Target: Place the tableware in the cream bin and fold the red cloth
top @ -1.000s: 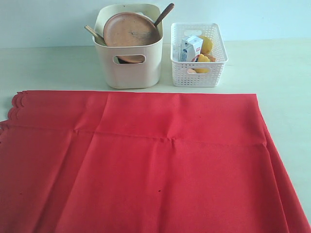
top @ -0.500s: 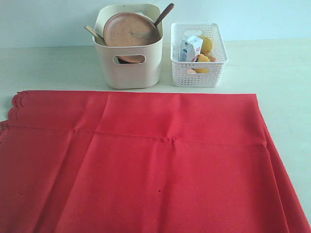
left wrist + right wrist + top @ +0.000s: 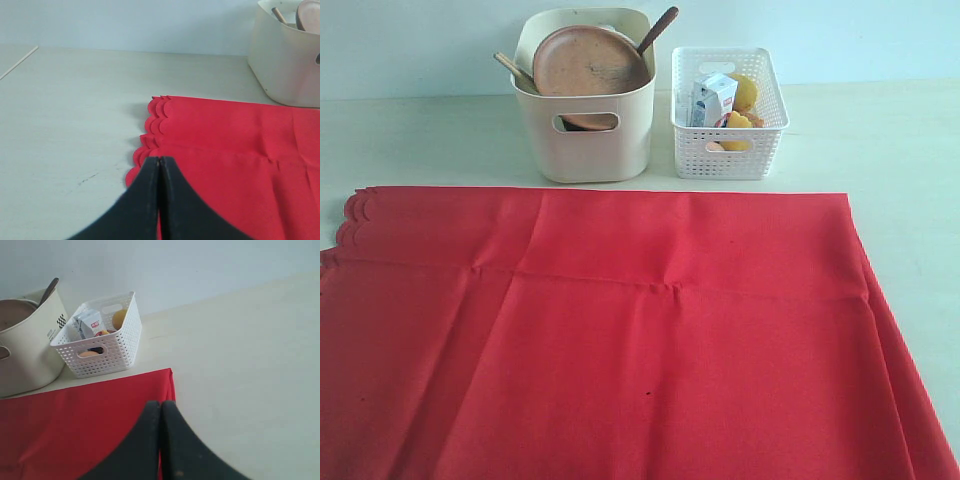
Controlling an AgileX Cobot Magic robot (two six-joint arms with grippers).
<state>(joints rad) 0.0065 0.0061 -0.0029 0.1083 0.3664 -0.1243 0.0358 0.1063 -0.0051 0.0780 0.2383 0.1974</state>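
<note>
The red cloth lies spread flat over the near table, its scalloped edge on the left. Behind it stands the cream bin. Inside it, the tableware that shows is a brown plate leaning upright, a dark spoon handle and a wooden stick end. Neither gripper shows in the exterior view. My left gripper is shut, over the cloth's scalloped side. My right gripper is shut over the cloth's right edge. I see nothing pinched in either.
A white lattice basket with a milk carton and yellow food stands right of the bin. A thin pale stick or line crosses the table far beyond the scalloped side. Bare table lies right of the cloth.
</note>
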